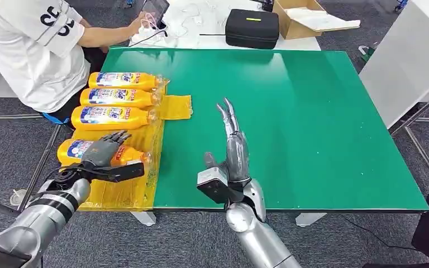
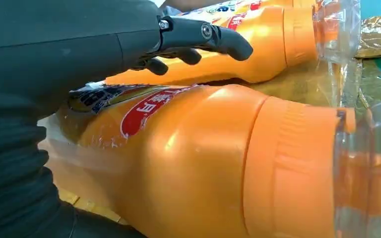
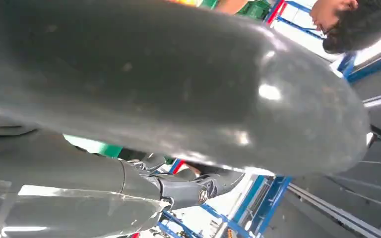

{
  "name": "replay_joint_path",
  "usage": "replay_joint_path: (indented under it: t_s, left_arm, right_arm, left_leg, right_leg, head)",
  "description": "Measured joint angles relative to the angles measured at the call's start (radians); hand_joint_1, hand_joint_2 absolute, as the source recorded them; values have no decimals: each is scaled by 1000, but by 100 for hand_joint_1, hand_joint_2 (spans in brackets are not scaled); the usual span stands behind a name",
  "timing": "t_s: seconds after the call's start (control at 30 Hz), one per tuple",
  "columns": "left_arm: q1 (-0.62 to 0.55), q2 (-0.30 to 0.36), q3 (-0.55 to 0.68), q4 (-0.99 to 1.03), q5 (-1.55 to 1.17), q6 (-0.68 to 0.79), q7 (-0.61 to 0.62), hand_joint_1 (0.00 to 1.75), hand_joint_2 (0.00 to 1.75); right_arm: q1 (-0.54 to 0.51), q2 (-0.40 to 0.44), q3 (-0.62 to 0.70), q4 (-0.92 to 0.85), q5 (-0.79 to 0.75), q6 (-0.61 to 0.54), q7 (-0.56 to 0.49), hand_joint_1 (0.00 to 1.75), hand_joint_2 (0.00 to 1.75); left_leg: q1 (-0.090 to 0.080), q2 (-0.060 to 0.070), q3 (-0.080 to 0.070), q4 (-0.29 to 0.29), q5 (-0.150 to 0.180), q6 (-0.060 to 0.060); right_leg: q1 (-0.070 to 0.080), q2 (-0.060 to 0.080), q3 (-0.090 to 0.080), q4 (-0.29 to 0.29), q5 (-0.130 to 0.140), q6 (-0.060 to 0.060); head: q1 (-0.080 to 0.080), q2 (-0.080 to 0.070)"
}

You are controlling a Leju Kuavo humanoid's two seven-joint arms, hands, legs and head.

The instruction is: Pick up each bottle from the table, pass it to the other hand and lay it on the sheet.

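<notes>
Four orange bottles lie side by side on the yellow sheet (image 1: 174,106) at the green table's (image 1: 313,111) left edge. My left hand (image 1: 107,148) hovers over the nearest bottle (image 1: 71,149), fingers spread above it and thumb on its near side. In the left wrist view the fingers (image 2: 203,32) stand clear of that bottle (image 2: 203,163), which rests on the sheet, and reach toward the neighbouring bottle (image 2: 258,54). The other bottles (image 1: 109,117) (image 1: 120,97) (image 1: 124,81) lie farther back. My right hand (image 1: 233,146) is held over the bare green top, fingers straight and holding nothing.
A person in a white shirt (image 1: 28,50) sits at the table's far left corner, close to the farthest bottle. Behind the green table, a white table carries a black case (image 1: 251,28) and a cardboard box (image 1: 307,19). A white panel (image 1: 408,56) stands at the right.
</notes>
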Motion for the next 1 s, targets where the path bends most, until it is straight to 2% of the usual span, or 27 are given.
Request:
replay_joint_path:
  t_s: [0.13,0.43,0.63,0.73,0.93,1.0]
  left_arm:
    - [-3,0,0,3,4,-10,-3,0,0]
    - [-9,4,9,3,107,-134,-93,0,0]
    - [-7,22,52,-3,278,-267,-212,0,0]
    - [21,33,77,-42,402,-312,-234,0,0]
    - [66,42,95,-101,483,-304,-239,0,0]
    - [85,38,100,-116,518,-246,-239,0,0]
  right_arm:
    - [-1,0,0,6,0,0,0,0,0]
    - [-11,0,0,27,-10,-1,-8,0,0]
    - [-21,3,0,52,-24,-2,-19,0,0]
    - [-23,3,1,63,-31,-2,-28,0,0]
    - [-23,7,1,79,-33,-2,-31,0,0]
    - [-23,8,1,84,-32,-2,-29,0,0]
  left_leg:
    - [0,0,0,0,0,0]
    - [0,-2,4,0,0,0]
    - [0,-2,7,-1,0,0]
    - [0,-2,7,0,0,0]
    - [0,-2,7,0,0,0]
    - [0,-1,7,0,0,0]
  right_leg:
    - [0,0,0,0,0,0]
    - [0,-1,4,0,0,0]
    - [0,-1,7,0,0,0]
    - [0,-1,8,0,0,0]
    - [0,-1,8,0,0,0]
    - [0,-1,7,0,0,0]
  head:
    - [0,0]
    - [0,0]
    - [0,0]
    - [0,0]
    - [0,0]
    - [0,0]
